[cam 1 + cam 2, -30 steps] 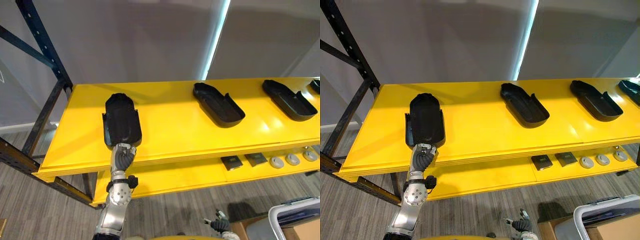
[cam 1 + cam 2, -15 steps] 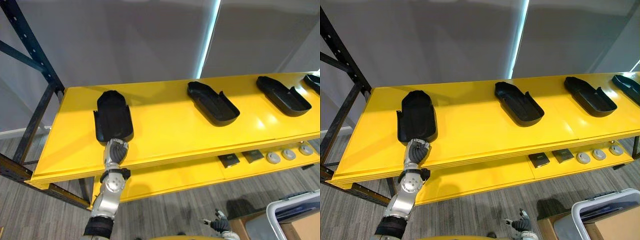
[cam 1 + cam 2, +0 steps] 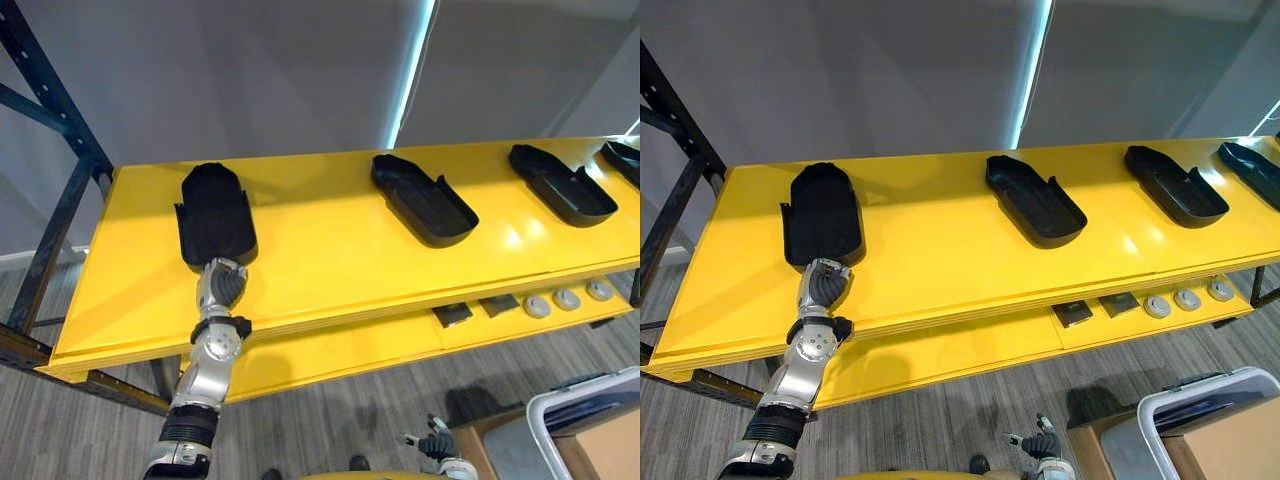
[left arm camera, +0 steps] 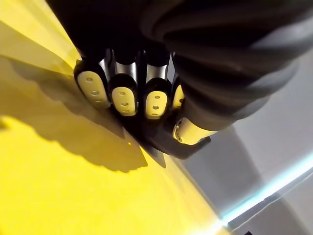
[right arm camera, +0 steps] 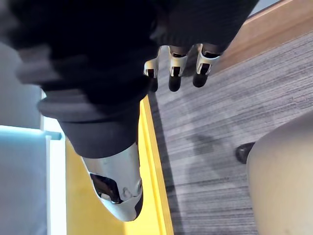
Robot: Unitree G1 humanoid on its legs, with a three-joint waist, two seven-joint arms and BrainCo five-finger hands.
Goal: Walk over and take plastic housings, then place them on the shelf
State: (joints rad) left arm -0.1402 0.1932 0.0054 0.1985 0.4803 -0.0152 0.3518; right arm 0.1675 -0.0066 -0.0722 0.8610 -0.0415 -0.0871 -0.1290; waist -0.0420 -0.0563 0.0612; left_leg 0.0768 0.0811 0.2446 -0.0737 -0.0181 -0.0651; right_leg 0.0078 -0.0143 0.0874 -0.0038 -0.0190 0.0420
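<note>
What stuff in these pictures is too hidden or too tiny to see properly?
1. Rightmost plastic housing: cut off by the right edge of both eye views.
2. Small parts on the lower shelf: too small to identify.
3. Left robot hand at the leftmost plastic housing: dark on dark in the left wrist view, so the grip is unclear.
4. Bin: cut off at the corner.

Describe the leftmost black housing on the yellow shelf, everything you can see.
The leftmost housing is a long matte-black plastic shell with a rounded far end and side tabs. It lies flat on the yellow shelf, lengthwise front to back, near its left end. The left hand has its fingers curled on its near end.
</note>
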